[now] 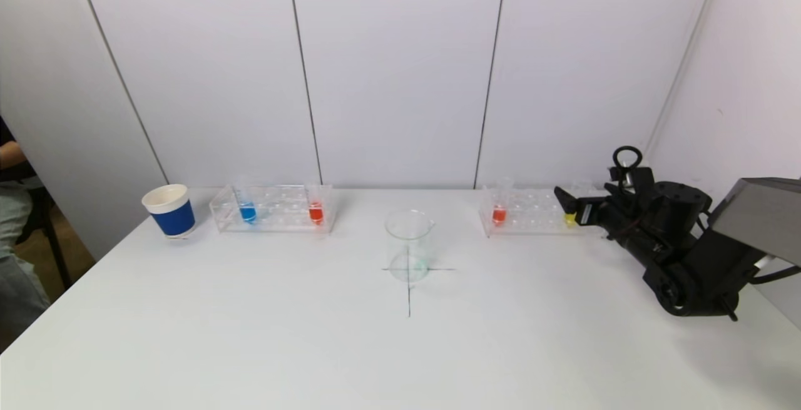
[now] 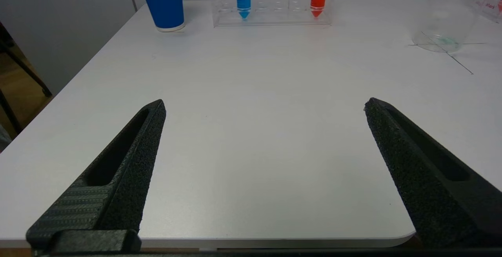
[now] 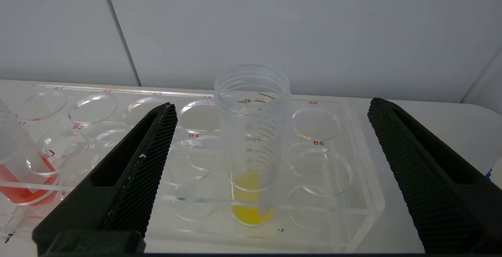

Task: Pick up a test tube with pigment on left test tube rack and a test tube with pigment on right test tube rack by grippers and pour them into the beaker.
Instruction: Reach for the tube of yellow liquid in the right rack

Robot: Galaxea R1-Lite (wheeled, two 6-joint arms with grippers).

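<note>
The left test tube rack point(image 1: 272, 217) holds a blue-pigment tube point(image 1: 248, 211) and a red-pigment tube point(image 1: 316, 211). An empty glass beaker point(image 1: 409, 246) stands mid-table on a drawn cross. The right test tube rack point(image 1: 532, 222) holds a red-pigment tube point(image 1: 499, 213) and a yellow-pigment tube point(image 1: 570, 216). My right gripper point(image 1: 571, 202) is open at the rack's right end. In the right wrist view its fingers point(image 3: 157, 139) stand wide on both sides of the yellow tube point(image 3: 251, 139) without touching it. My left gripper point(image 2: 264, 102) is open and empty over the table's near left edge, out of the head view.
A blue paper cup point(image 1: 169, 211) stands left of the left rack. White wall panels close off the back and right side. A seated person is partly visible at the far left edge. In the left wrist view the table's front edge point(image 2: 274, 241) lies just under the fingers.
</note>
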